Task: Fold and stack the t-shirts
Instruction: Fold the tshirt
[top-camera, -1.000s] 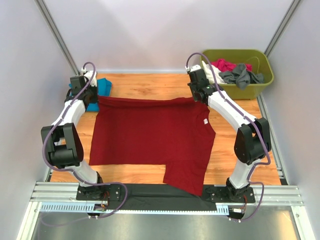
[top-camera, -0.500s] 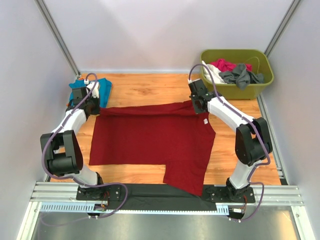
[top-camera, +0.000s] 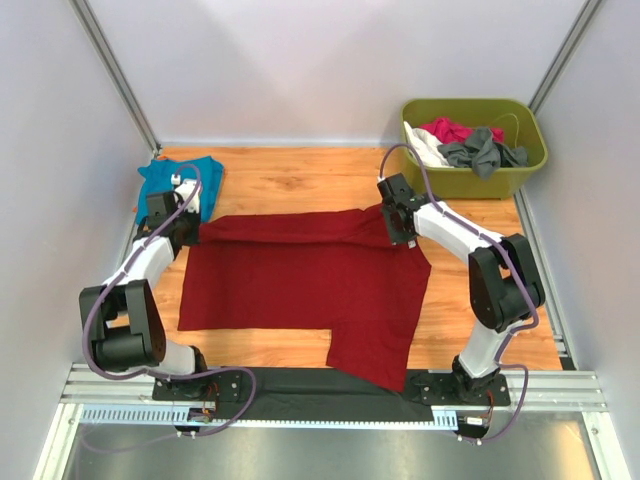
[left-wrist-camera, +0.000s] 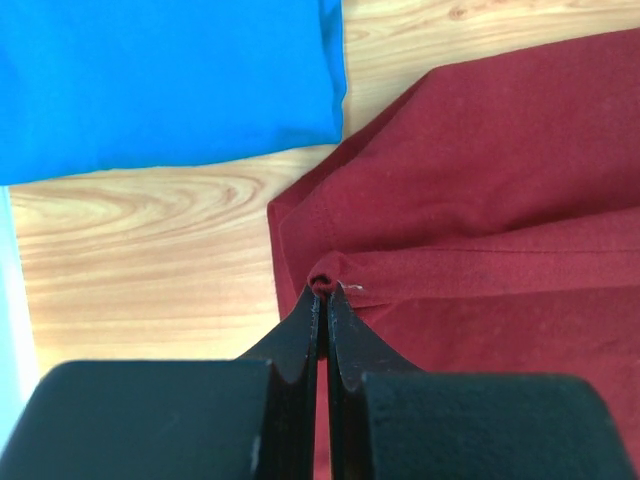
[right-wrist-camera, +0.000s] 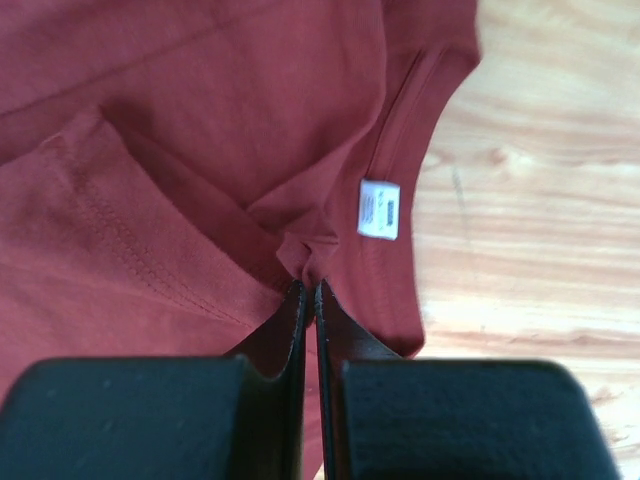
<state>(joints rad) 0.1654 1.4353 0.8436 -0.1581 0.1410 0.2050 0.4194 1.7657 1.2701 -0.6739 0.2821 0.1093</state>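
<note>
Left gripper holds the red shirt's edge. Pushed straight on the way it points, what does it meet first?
Beyond the dark red shirt fold that the left gripper pinches, probably bare table, then the teal-blue shirt. Its downward tilt is unclear, so the wood likely comes first.

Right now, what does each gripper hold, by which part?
Both pinch the large dark red cloth t-shirt by its far edge: left gripper at the left corner, right gripper beside the white label.
</note>
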